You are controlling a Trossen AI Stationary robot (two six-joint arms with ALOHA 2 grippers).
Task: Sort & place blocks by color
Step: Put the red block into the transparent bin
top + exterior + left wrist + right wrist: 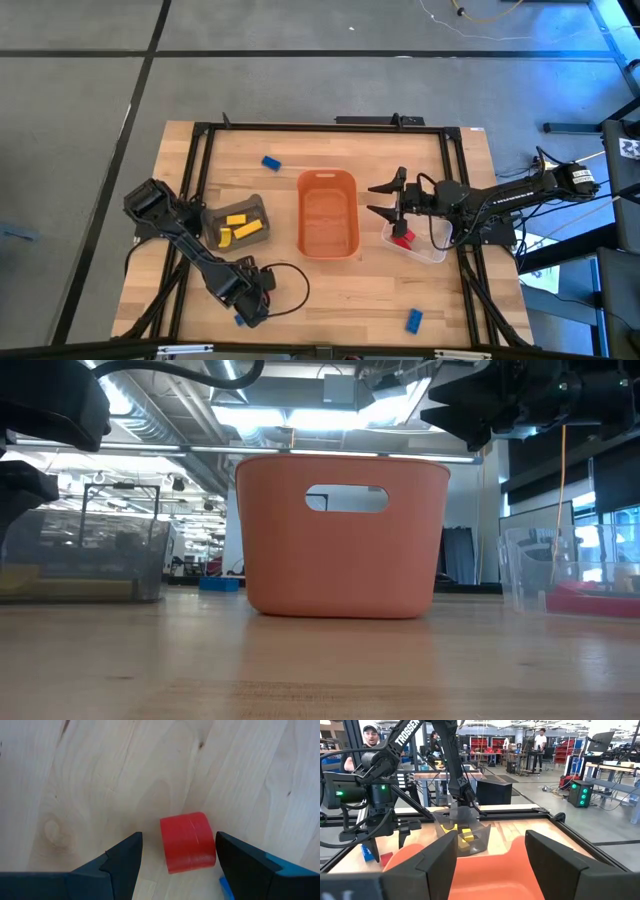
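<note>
A red block (187,842) lies on the wood near the table's front left. My left gripper (177,845) points down over it, open, with one finger on each side of the block. It shows at the front left in the high view (245,303). A blue block (226,889) lies right beside that spot. My right gripper (375,199) hangs open and level over the right rim of the orange tub (327,212), holding nothing. Yellow blocks (243,226) lie in a dark bin (215,215). Red blocks (402,240) lie in a clear bin (425,248).
Two more blue blocks lie loose on the table, one at the far left of centre (270,162) and one near the front right (413,320). The orange tub stands in the middle of the table. A black frame (320,127) runs round the table. People stand in the room beyond.
</note>
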